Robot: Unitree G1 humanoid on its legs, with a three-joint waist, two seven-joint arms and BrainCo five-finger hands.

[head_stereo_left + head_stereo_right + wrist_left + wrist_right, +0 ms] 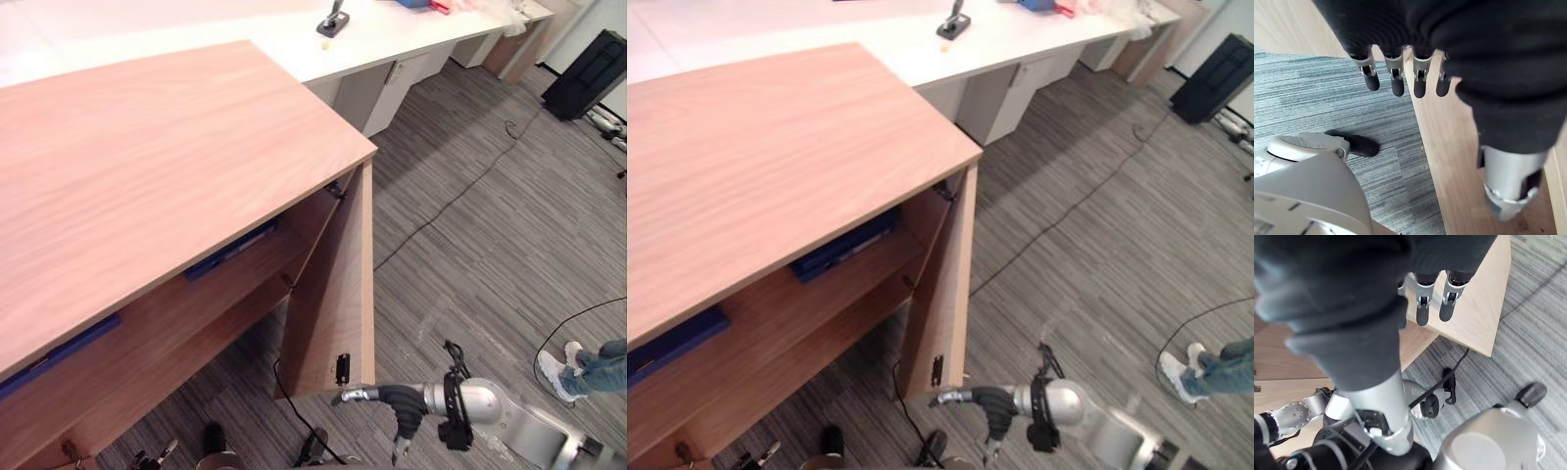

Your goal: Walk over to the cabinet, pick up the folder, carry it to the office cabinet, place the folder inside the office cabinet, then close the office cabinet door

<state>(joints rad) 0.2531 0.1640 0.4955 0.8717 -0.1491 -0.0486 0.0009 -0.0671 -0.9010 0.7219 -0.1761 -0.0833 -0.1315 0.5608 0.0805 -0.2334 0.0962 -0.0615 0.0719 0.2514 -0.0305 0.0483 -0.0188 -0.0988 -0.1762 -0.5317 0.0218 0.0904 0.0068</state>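
Right hand (400,403) at bottom centre, fingers straight, just beside open cabinet door's (338,294) lower corner — blue folder (230,250) on shelf (176,313) inside; left hand (1397,82) fingers straight, empty.

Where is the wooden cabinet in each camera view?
Left eye view: cabinet fills the left, door open.
Right eye view: cabinet on the left too.
Left wrist view: cabinet wood past the left hand.
Right wrist view: door past the right hand.
Shared landmark: grey striped carpet.
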